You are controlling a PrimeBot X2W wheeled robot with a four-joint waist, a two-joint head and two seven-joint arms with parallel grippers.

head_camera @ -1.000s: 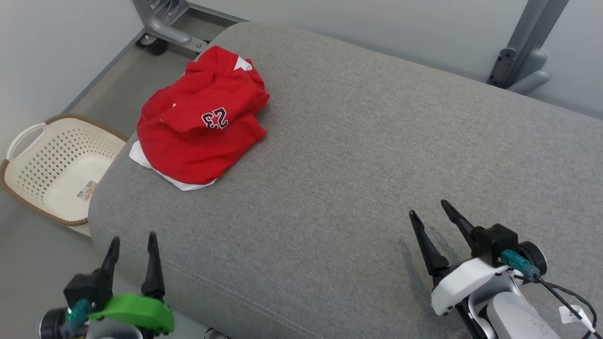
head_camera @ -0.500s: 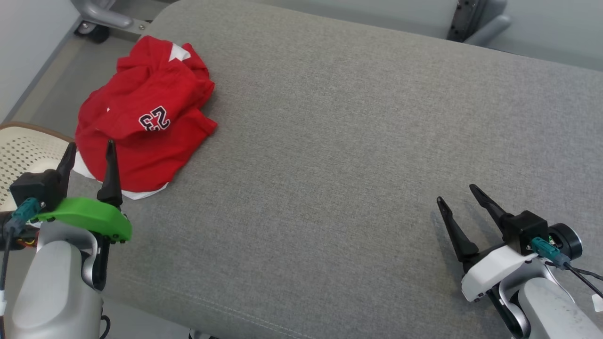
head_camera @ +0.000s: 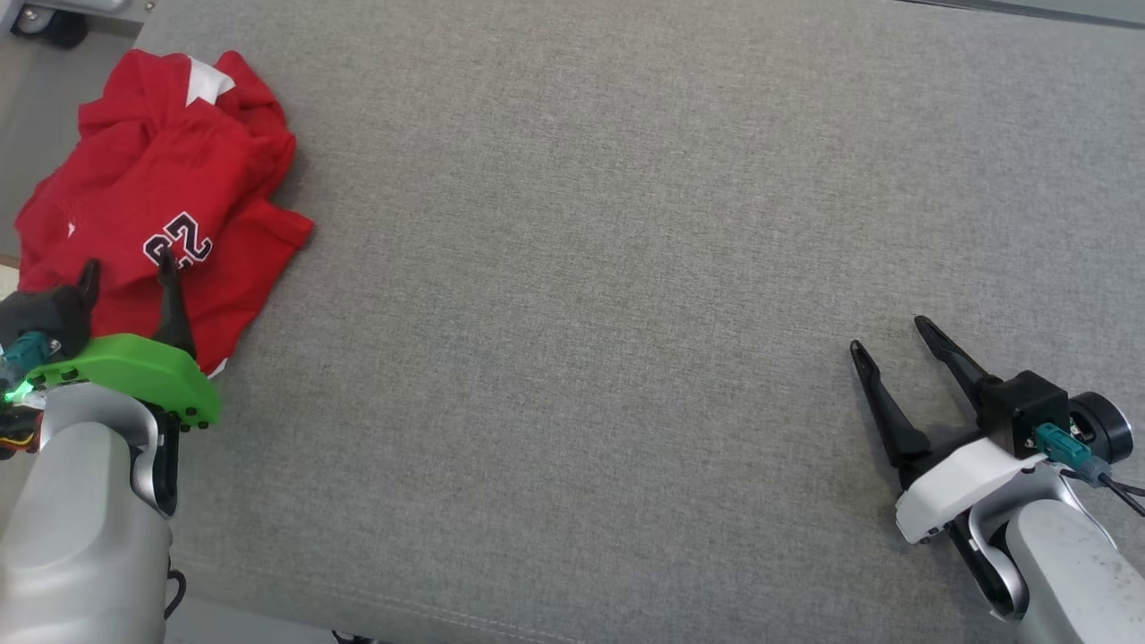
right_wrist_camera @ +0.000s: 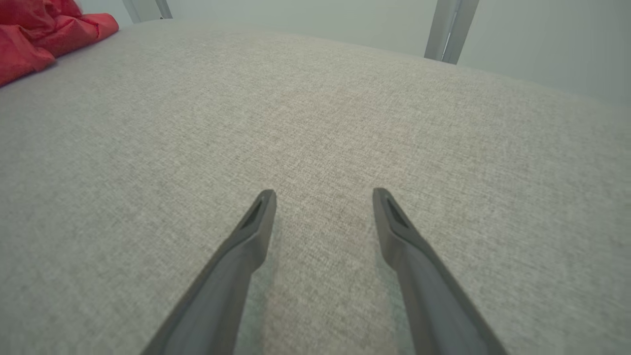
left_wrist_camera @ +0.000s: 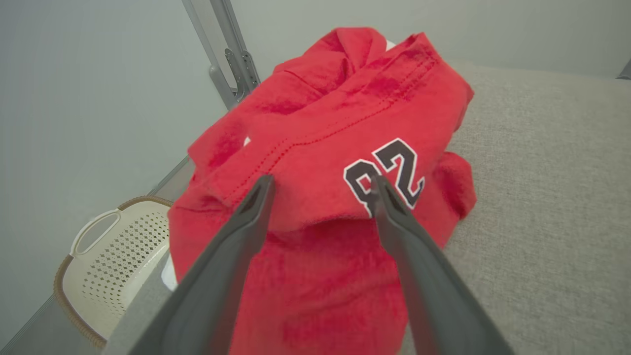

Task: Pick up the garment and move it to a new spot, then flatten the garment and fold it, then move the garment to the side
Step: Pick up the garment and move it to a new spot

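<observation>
- At the near left edge: left end effector (head_camera: 127, 266), fingers wide and empty, tilted forward over the heap's near fold.
- Near right: right end effector (head_camera: 889, 334) wide, empty, low over bare worktop (head_camera: 581, 358).
- Farther left: red garment (head_camera: 161, 161) crumpled at the worktop's corner. Best to dip lower and pinch the thick fold by the number.

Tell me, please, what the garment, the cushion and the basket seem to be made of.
Garment: soft knit cloth, likely cotton jersey, matte red; it creases loosely and shows stitched hems. Cushion: woven upholstery fabric, matte grey, with a fine flecked weave. Basket: apparently moulded plastic, smooth cream, with rows of holes; its brown rim looks braided.
</observation>
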